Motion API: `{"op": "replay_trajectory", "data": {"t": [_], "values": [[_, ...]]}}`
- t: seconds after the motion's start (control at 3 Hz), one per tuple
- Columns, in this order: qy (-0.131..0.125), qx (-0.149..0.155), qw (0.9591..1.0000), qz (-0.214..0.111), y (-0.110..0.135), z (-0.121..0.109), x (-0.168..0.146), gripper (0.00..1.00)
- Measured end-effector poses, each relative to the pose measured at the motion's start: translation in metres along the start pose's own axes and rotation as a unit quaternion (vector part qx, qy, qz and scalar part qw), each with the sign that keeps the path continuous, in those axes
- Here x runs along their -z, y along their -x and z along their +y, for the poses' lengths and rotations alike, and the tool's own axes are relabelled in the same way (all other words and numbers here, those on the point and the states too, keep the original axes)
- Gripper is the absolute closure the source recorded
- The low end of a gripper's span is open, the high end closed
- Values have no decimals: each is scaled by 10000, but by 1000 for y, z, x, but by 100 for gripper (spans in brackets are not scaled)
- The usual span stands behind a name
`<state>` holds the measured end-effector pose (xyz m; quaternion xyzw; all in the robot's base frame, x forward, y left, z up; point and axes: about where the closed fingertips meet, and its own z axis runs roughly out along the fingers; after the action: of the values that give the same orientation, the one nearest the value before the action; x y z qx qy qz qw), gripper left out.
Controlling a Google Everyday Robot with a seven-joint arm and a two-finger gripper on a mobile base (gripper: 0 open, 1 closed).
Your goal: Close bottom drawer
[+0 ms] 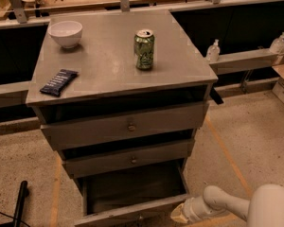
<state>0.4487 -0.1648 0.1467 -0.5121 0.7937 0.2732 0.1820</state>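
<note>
In the camera view, the pincer (181,215) sat low at the right end of the bottom drawer (128,214). Whether it was wide or narrow could not be told. The drawer stood pulled out just left of it, dark inside, and the pincer seemed placed there to push its front inward. A green can (144,49) stood on the table (104,70), far above the pincer.

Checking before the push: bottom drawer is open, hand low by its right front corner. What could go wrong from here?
1. The hand sits at the right end of the bottom drawer front, well off its middle; a push from there may skew the drawer and jam it.
2. From that corner the hand could slip past the panel's side.
3. A hard shove may jolt the cabinet and tip the upright green can on top.
</note>
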Motion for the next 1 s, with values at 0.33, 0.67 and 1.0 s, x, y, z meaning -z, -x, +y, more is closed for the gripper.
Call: {"op": "replay_trajectory", "data": {"t": [0.33, 0.67, 1.0], "values": [[-258, 128, 9995, -85, 8, -11, -6, 100], [-410, 200, 9989, -126, 18, -20, -11, 100], [-485, 201, 9983, -248, 26, -31, -13, 100]]}}
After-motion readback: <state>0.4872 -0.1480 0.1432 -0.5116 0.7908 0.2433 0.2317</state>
